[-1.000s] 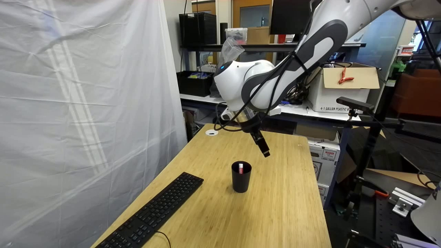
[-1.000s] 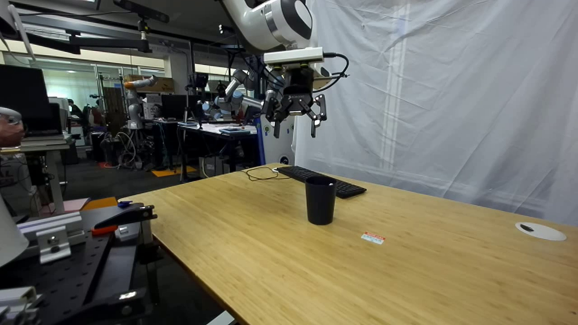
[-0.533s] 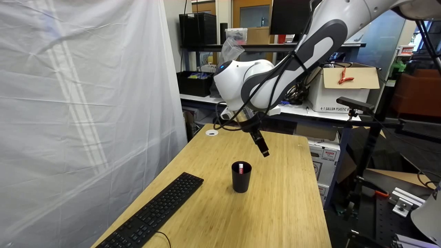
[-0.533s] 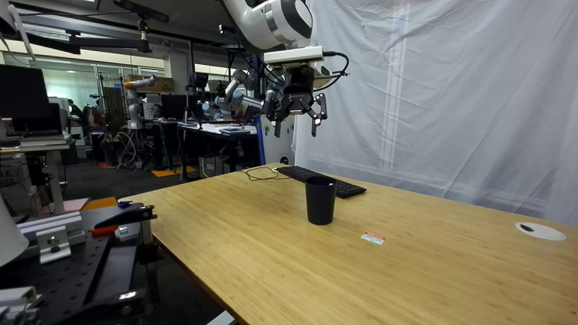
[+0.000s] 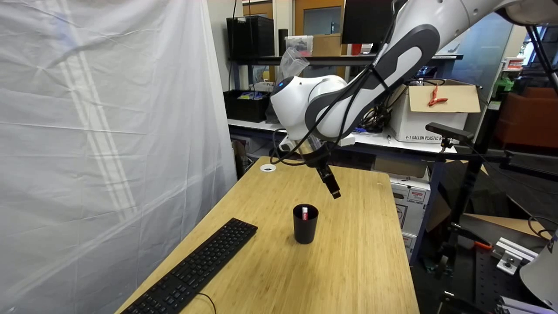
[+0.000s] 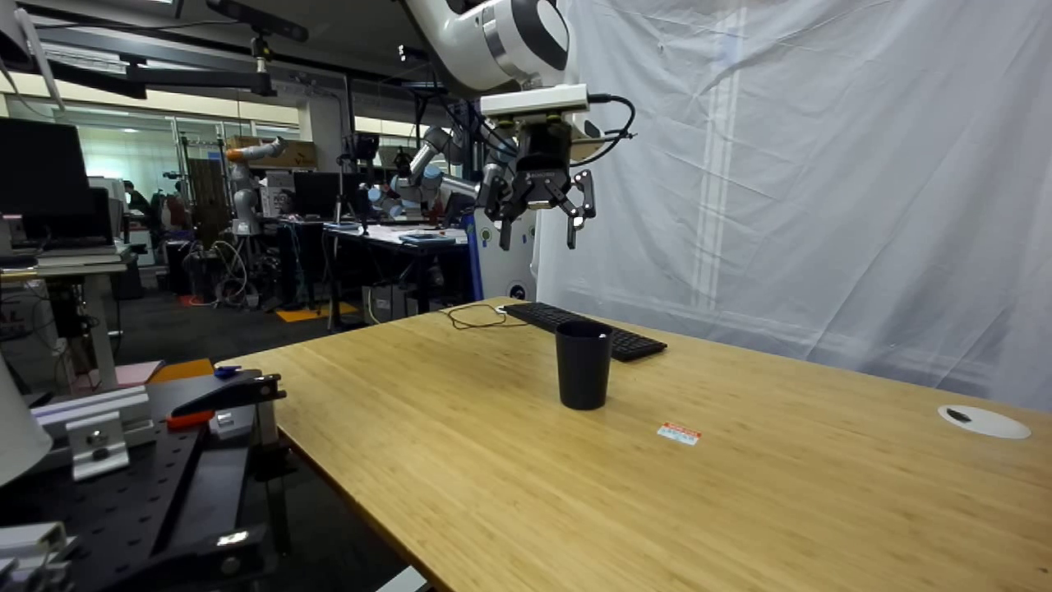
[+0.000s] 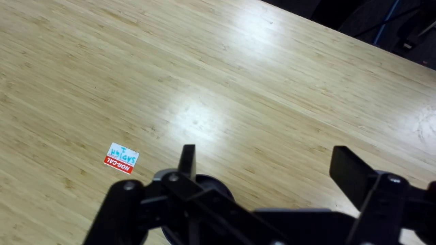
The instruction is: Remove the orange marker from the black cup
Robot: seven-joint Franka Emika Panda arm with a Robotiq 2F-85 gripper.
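In an exterior view, tabletop (image 5: 357,261) stretches from the black cup (image 5: 304,232) to the right edge, keyboard (image 5: 198,264) at left — the orange marker (image 5: 304,213) sits inside the cup, below and left of the gripper (image 5: 335,194), its fingers (image 6: 571,235) wide apart

White, perhaps plastic sheeting (image 5: 113,131) flanks the table (image 5: 344,261).

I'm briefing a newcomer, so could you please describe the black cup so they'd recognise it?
On the wooden table lies a long black keyboard. Near it is the black cup; unlike the flat keyboard, it stands upright, with a white-tipped marker inside.
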